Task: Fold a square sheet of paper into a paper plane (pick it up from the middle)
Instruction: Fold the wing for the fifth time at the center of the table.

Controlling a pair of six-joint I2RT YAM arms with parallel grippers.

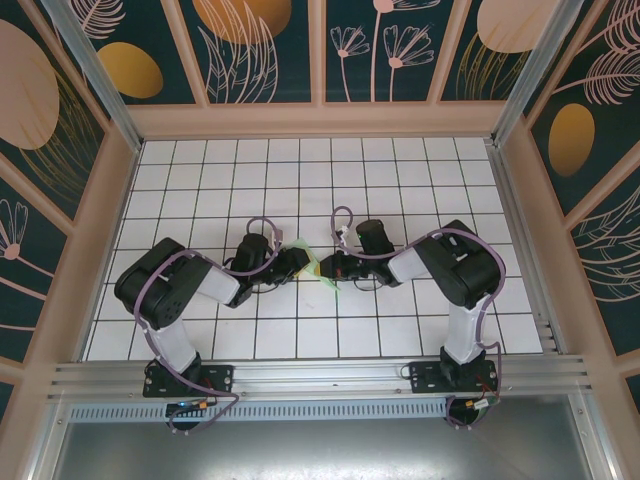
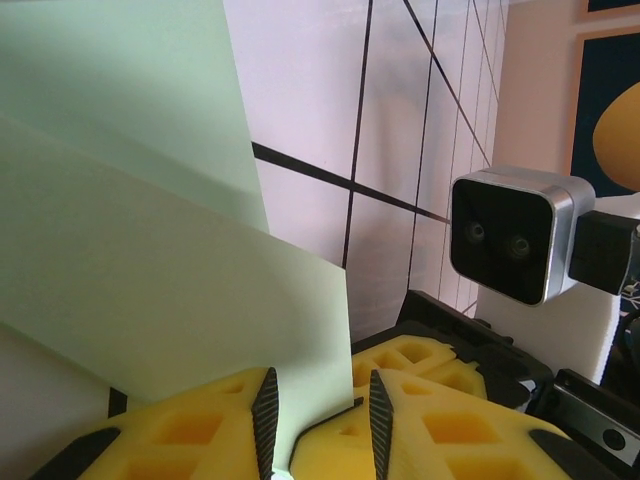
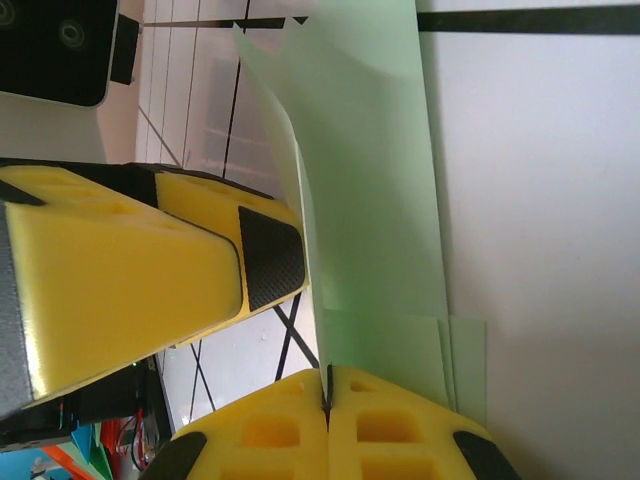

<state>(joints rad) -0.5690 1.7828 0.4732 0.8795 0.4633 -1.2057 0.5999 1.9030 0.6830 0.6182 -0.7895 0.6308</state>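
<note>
The square sheet of paper (image 1: 310, 262) is pale mint green, creased into layers, and held up off the tiles between the two arms at mid-table. My right gripper (image 3: 327, 388) is shut on the lower edge of the sheet of paper (image 3: 370, 200), which stands up and curves away from it. My left gripper (image 2: 320, 405) has its jaws apart. The folded sheet (image 2: 150, 250) runs down into the gap, close against the left pad (image 2: 265, 420). In the top view the left gripper (image 1: 296, 262) and right gripper (image 1: 326, 268) nearly touch. No finished paper plane shape shows.
White tiled table (image 1: 300, 170) with black grid lines, walled in by patterned panels. The right arm's wrist camera (image 2: 510, 235) and yellow fingers (image 2: 430, 360) sit very close to my left gripper. One of the left gripper's fingers (image 3: 270, 255) crowds the paper on its left.
</note>
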